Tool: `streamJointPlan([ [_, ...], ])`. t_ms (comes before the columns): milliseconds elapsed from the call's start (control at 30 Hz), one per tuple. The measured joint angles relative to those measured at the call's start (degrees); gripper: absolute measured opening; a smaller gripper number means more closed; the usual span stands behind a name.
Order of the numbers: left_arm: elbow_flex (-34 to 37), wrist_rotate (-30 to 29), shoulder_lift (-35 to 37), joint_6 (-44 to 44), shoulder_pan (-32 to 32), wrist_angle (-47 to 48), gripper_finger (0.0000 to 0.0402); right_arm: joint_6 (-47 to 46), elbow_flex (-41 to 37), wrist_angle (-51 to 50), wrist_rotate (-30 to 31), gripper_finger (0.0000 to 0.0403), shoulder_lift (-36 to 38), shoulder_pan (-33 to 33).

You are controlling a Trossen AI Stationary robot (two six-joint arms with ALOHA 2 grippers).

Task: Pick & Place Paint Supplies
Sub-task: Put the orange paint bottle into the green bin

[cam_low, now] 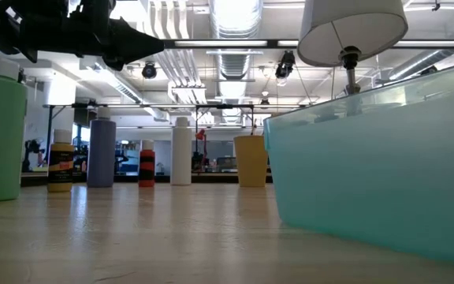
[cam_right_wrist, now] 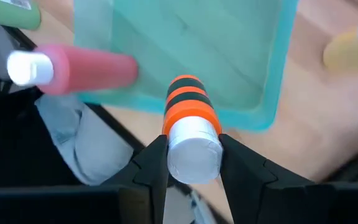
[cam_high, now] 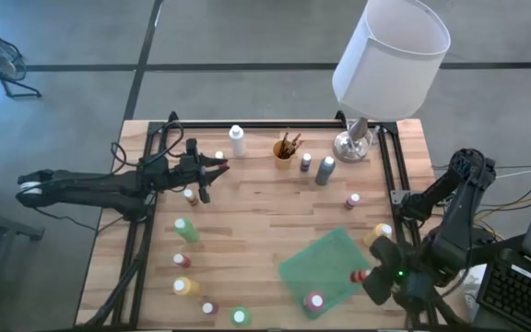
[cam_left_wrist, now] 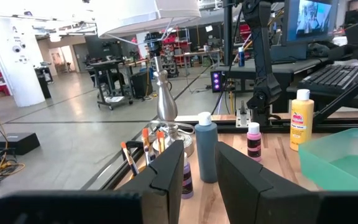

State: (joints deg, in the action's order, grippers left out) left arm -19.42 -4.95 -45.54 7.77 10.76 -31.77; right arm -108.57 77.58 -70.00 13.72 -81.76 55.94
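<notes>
Here the right gripper clamps a small orange-and-black-striped, white-capped paint bottle over the translucent teal plastic bin's edge; the left gripper, slightly parted and empty, hovers well apart from that bin.

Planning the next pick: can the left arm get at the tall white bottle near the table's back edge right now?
Probably yes. The left hand hangs empty over the table, just short of the white bottle, and only a small white-capped bottle stands nearby, so the path looks free.

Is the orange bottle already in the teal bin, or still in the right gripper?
In the gripper. The right gripper is shut on the orange bottle, fingers against its white cap, held above the teal bin, not yet dropped in.
</notes>
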Motion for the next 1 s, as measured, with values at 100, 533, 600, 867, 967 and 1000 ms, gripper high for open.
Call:
streamJointPlan([
  [100,0.0,0.0,0.0,-0.01,0.0,0.0,0.0097,6.29,0.0,0.1,-0.01,0.0112,0.0,-2.56],
  [533,0.0,0.0,0.0,0.0,-0.02,0.09,0.0097,28.86,-0.11,5.69,-0.11,0.0112,-3.38,-8.94],
  [600,0.0,0.0,0.0,-0.02,-0.02,0.07,0.0097,31.11,-0.11,7.64,-0.18,0.0112,-4.87,-8.94],
  [867,0.0,0.0,0.0,-0.02,-0.02,0.07,0.0097,31.23,-0.13,11.71,-4.8,0.0112,-11.64,-8.85],
  [967,0.0,0.0,0.0,-0.02,-0.02,0.36,0.0097,32.8,-0.13,15.58,-4.84,0.0112,-13.93,-8.86],
  [1000,0.0,0.0,0.0,-0.03,-0.02,0.68,0.0097,33.27,-0.13,16.72,-4.87,0.0112,-14.58,-8.87],
])
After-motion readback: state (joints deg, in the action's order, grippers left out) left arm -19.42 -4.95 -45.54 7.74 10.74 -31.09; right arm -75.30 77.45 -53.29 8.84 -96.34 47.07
